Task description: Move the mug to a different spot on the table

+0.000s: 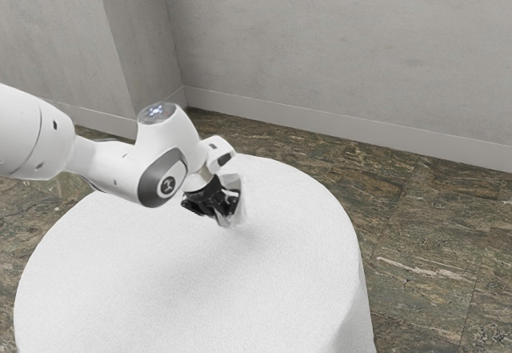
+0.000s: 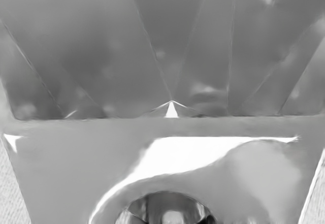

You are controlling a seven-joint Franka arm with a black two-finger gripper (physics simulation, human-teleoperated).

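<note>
The mug (image 1: 231, 197) is a shiny grey, faceted cup. It stands slightly tilted near the middle of the round white table (image 1: 264, 289), on the side towards the back. My black gripper (image 1: 218, 206) comes in from the exterior view's left and is shut on the mug, its fingers against the mug's wall. In the wrist view the mug (image 2: 162, 71) sits right under my hand: grey facets fan out from one point, with a rounded dark opening below them. Whether the mug's base touches the tabletop is hidden by the hand.
The table is covered by a white cloth and drops off at a curved edge (image 1: 352, 233) on the exterior view's right. Beyond it lie a brown stone floor (image 1: 432, 209) and grey walls. Open tabletop stretches in front of the mug.
</note>
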